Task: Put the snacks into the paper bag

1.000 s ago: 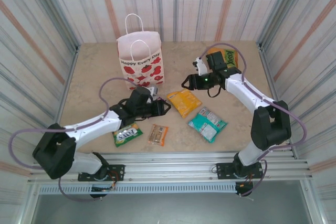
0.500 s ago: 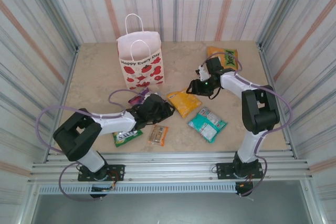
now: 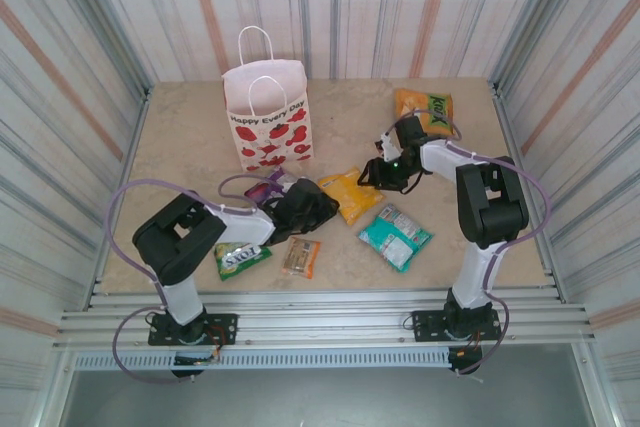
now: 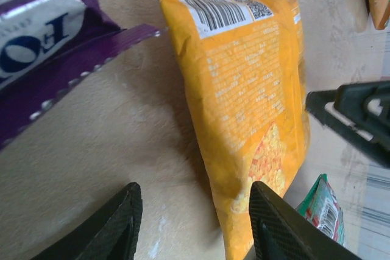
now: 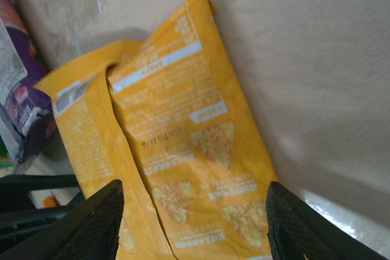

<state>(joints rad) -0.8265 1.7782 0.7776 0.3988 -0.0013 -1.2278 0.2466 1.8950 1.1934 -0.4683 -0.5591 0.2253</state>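
The yellow-orange pkt (image 3: 350,195) is lying flat near the table's (image 3: 180,137) centre, printed back facing up w/ the barcode showing. Both arms are closing in on it from opposite sides. The left gripper (image 3: 320,209) is sitting at its near-left edge w/ jaws spread, and in the left wrist view one fingertip (image 4: 274,229) is just beside the pkt's rim. The right gripper (image 3: 368,175) is coming at its far-right side, also spread wide, w/ the pkt lying btw its fingers in the right wrist view. Neither is gripping anything yet.

The purple pkt (image 3: 268,187) is lying just left of the yellow one, its crimped end nearly touching it. The green pkt (image 3: 240,257) and the brown-orange bar (image 3: 300,257) are lying by the near edge, the teal pkt (image 3: 395,237) is near-right of centre, and the orange pkt w/ green label (image 3: 425,107) is lying toward the far-right corner. The paper bag (image 3: 268,117) is standing upright toward the far edge, left of centre, handles up.

Step in hand, prob: picking the yellow-orange pkt. Both grippers are going for it, one from each side. Next it needs lowering, pinching a thin edge, lifting clear of the purple pkt, then carrying over the bag's mouth.
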